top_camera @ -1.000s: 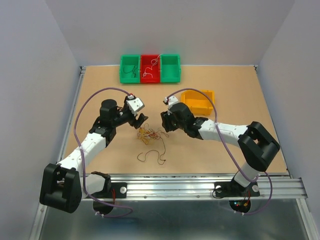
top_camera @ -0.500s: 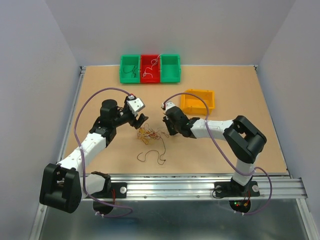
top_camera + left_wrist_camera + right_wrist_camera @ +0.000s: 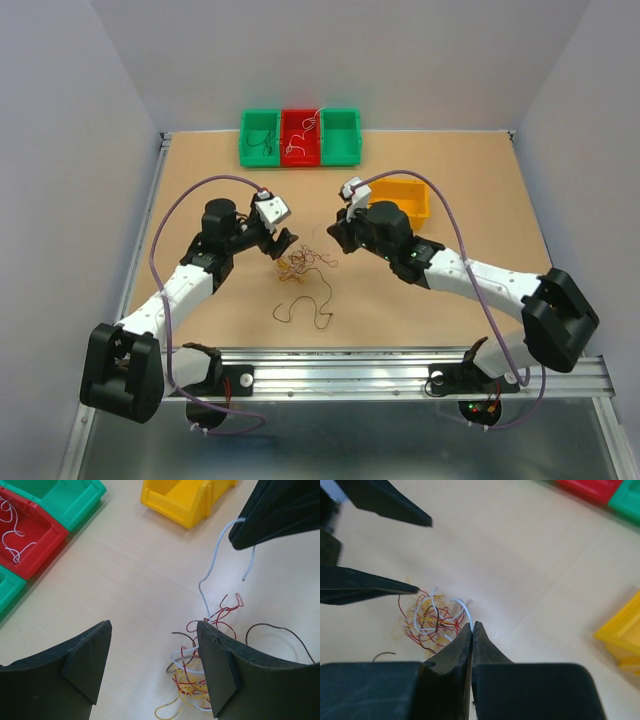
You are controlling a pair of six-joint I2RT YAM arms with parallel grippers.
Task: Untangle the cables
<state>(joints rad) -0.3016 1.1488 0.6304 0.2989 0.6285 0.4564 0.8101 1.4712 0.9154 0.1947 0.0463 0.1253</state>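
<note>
The cables [image 3: 303, 262] are a small tangle of red, yellow, white and dark wires on the table between my two grippers. My right gripper [image 3: 472, 625] is shut on one white wire [image 3: 465, 607]. That wire rises from the tangle [image 3: 431, 620] up to the right gripper's tip [image 3: 244, 534]. My left gripper [image 3: 152, 667] is open and hangs well above the table just left of the tangle [image 3: 192, 680], holding nothing. Its right finger [image 3: 220, 670] covers part of the bundle. A separate dark brown wire [image 3: 305, 310] lies loose nearer the front.
A yellow bin [image 3: 398, 202] stands right behind the right gripper. A row of green, red and green bins [image 3: 300, 137] sits at the back edge, and white wires lie in the red one [image 3: 27, 535]. Purple cables run along both arms.
The right gripper closed on the white wire at the tangle and lifted straight up, drawing it up. The left arm stayed put, still open.
</note>
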